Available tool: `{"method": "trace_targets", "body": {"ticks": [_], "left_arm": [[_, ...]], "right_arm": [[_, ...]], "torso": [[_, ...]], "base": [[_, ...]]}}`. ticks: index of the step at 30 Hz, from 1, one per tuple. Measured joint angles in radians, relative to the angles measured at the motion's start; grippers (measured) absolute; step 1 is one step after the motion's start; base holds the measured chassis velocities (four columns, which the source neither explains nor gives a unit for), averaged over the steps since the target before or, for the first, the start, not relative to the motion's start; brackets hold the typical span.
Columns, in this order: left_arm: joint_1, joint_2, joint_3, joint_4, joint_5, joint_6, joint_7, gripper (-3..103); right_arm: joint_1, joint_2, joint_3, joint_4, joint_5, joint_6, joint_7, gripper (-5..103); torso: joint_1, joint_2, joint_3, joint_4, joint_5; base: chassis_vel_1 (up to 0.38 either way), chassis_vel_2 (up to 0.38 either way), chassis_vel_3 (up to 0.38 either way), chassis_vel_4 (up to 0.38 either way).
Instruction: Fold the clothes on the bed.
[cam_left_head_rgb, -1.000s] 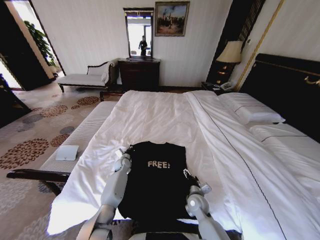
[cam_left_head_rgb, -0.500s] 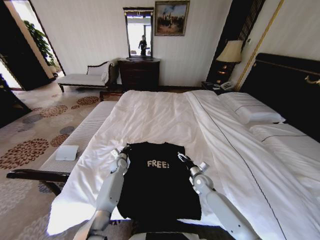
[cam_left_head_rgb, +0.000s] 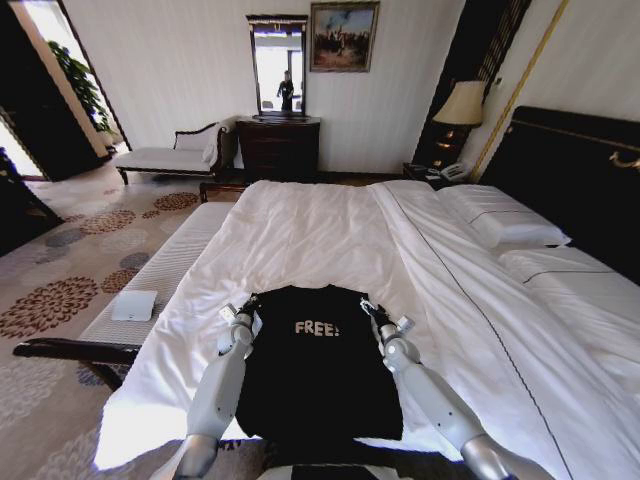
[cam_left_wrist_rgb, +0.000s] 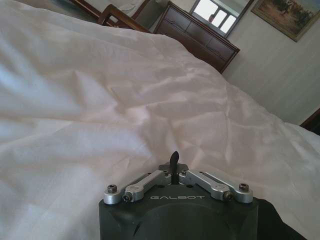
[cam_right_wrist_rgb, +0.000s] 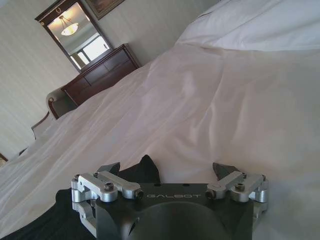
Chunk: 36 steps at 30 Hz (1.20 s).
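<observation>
**Bedroom, bed top: two grippers at the shoulders of one black T-shirt — risk notes**

Bedroom with striped walls and a patterned carpet; the bed (cam_left_head_rgb: 330, 225) carries white sheets, and the work lies at its near edge.

- Left gripper (cam_left_wrist_rgb: 173, 162): jaws drawn together, the fingertips meeting on a thin dark tab. From the wrist view I judge this to be a pinch of shirt fabric, though the piece showing is very small. Seen from the head, it sits at the shirt's left shoulder corner.
- Right gripper (cam_right_wrist_rgb: 170, 172): jaws spread wide, shirt fabric between them. A peak of black cloth stands just inside the inner finger, not gripped. It rests at the right shoulder corner.
- T-shirt (cam_left_head_rgb: 315, 375): black, "FREE!" lettering up, spread flat on the sheet, collar away from the robot, hem toward it.
- Sheet (cam_left_wrist_rgb: 100, 100): white, loosely wrinkled around both grippers.

Hazards, as judged:
- Uneven hold. If the arms lift with one side pinched and the other free, the shirt would skew or drag to one side.
- Shallow pinch on the left; the fabric could slip out under pull.
- Right jaws closing low may catch sheet along with shirt, lifting the bedding.
</observation>
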Motion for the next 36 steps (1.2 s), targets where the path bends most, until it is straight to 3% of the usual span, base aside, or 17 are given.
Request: {"method": "trace_targets", "body": {"ticks": [2,6,8,10,12,15,18,24,27,30,36], "left_arm": [[0.000,0.000,0.000,-0.001,0.001,0.000,-0.001,2],[0.000,-0.003,-0.001,-0.001,0.008,0.000,-0.003,2],[0.000,-0.003,-0.001,-0.001,0.009,0.000,-0.004,2],[0.000,-0.005,-0.002,-0.001,0.011,0.000,-0.004,2],[0.001,-0.006,-0.002,-0.001,0.012,0.000,-0.004,2],[0.005,-0.008,-0.004,-0.001,0.016,-0.001,-0.005,2],[0.008,-0.009,-0.005,-0.001,0.022,-0.001,-0.005,2],[0.013,-0.010,-0.006,-0.004,0.026,-0.002,-0.005,2],[0.013,-0.010,-0.006,-0.004,0.026,-0.002,-0.006,2],[0.012,-0.009,-0.006,-0.004,0.026,-0.003,-0.006,2],[0.019,-0.004,-0.007,-0.049,0.015,-0.003,-0.011,2]], "right_arm": [[0.007,0.003,0.000,-0.011,0.006,0.000,-0.016,103],[0.056,0.039,-0.009,-0.088,0.029,0.013,-0.105,86],[0.067,0.045,-0.012,-0.104,0.033,0.015,-0.119,86],[0.088,0.056,-0.016,-0.133,0.035,0.019,-0.137,76],[0.095,0.059,-0.017,-0.144,0.034,0.021,-0.143,70],[0.107,0.061,-0.017,-0.165,0.031,0.033,-0.148,54],[0.108,0.061,-0.016,-0.172,0.030,0.039,-0.148,48],[0.094,0.063,-0.015,-0.159,0.035,0.041,-0.159,21],[0.089,0.065,-0.015,-0.150,0.035,0.040,-0.162,16],[0.084,0.067,-0.015,-0.140,0.035,0.039,-0.162,2],[0.058,0.052,-0.001,-0.078,0.034,0.050,-0.155,1]], "torso": [[0.000,0.000,0.000,-0.0001,0.0000],[0.000,0.000,0.000,0.0003,0.0001],[0.000,0.000,0.000,0.0004,0.0000],[0.000,0.000,0.000,0.0005,0.0000],[0.000,0.000,0.000,0.0005,0.0000],[0.000,0.000,0.000,0.0003,0.0000],[0.000,0.000,0.000,0.0002,0.0000],[0.000,0.000,0.000,0.0002,0.0000],[0.000,0.000,0.000,0.0001,0.0000],[0.000,0.000,0.000,0.0003,0.0000],[0.000,0.000,0.000,0.0002,0.0000]], "base": [[0.000,0.000,0.000,0.000],[0.000,0.000,0.000,0.000],[0.000,0.000,0.000,0.000],[0.000,0.000,0.000,0.000],[0.000,0.000,0.000,0.000],[0.000,0.000,0.000,0.000],[0.000,0.000,0.000,0.000],[0.000,0.000,0.000,0.000],[0.000,0.000,0.000,0.000],[0.000,0.000,0.000,0.000],[0.000,0.000,0.000,0.000]]}}
